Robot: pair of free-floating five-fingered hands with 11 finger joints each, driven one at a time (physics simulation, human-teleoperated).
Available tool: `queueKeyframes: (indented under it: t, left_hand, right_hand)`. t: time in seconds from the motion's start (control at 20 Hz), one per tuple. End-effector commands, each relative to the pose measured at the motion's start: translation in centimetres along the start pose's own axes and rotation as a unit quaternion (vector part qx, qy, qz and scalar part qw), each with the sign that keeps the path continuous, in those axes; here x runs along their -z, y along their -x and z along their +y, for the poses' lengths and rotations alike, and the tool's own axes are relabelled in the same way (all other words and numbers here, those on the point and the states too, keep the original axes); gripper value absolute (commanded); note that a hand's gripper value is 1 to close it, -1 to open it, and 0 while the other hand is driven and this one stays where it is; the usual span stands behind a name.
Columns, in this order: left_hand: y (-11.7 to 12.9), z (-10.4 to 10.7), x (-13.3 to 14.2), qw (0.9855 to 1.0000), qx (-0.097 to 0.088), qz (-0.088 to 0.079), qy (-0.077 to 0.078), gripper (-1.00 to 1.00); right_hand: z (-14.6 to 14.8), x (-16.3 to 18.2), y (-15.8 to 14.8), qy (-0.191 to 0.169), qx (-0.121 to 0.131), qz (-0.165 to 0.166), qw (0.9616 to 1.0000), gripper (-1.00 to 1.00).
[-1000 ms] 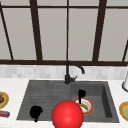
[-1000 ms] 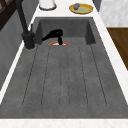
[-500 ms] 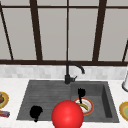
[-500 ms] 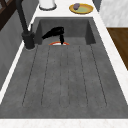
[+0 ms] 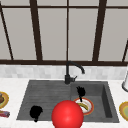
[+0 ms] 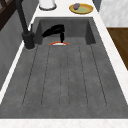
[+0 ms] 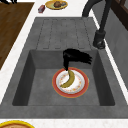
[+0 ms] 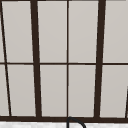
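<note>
the right hand (image 5: 80, 91) hangs over the sink's basin (image 7: 40, 95), fingers stretched out level toward the back wall, only the thumb pointing down, just above a banana (image 7: 69, 79). from the right side i see the same hand (image 7: 75, 58) above the plate, and the banana lies curved on the white plate with the red rim (image 7: 82, 88), which sits on the basin floor. from the left side the hand (image 6: 53, 31) arches over the far edge of that plate (image 6: 59, 43). the left hand (image 5: 35, 112) floats in front of the counter, off the ribbed draining side, fingers curled on nothing. a big red ball (image 5: 67, 115) sits at the front between the two hands. the black tap (image 5: 70, 71) stands behind the sink. yellow plates with food rest on the bench at the left (image 5: 6, 97) and right (image 5: 123, 110).
</note>
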Motion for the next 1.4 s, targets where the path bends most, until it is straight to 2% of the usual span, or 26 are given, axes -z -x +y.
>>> queueKeyframes:
  t: [0.0,0.35,0.55,0.8,0.9,1.05,1.2,1.35]
  left_hand:
    - [0.0,0.0,0.0,1.0000,0.000,0.000,0.000,0.00]
    - [0.0,0.0,0.0,1.0000,0.000,0.000,0.000,0.00]
    - [0.0,0.0,0.0,1.0000,0.000,0.000,0.000,0.00]
    - [0.0,0.0,0.0,1.0000,0.000,0.000,0.000,0.00]
    - [0.0,0.0,0.0,1.0000,0.000,0.000,0.000,0.00]
    - [0.0,0.0,0.0,1.0000,0.000,0.000,0.000,0.00]
    - [0.0,0.0,0.0,1.0000,0.000,0.000,0.000,0.00]
    - [0.0,0.0,0.0,1.0000,0.000,0.000,0.000,0.00]
  right_hand:
    - [-1.8,-0.6,0.5,0.022,-0.025,-0.044,0.9985,-1.00]
    - [-5.6,-2.1,0.8,0.027,-0.027,-0.102,0.9941,-1.00]
    - [-7.0,-2.4,0.7,0.061,-0.033,-0.119,0.9905,-1.00]
    - [-8.4,-2.6,0.7,0.116,-0.044,-0.145,0.9816,-1.00]
    - [-8.9,-3.2,0.6,0.135,-0.063,-0.140,0.9789,-1.00]
    - [-9.4,-3.0,0.5,0.141,-0.052,-0.129,0.9802,-1.00]
    - [-10.4,-3.2,0.8,0.156,-0.052,-0.129,0.9780,-1.00]
    - [-11.5,-2.1,0.7,0.140,-0.041,-0.136,0.9799,-1.00]
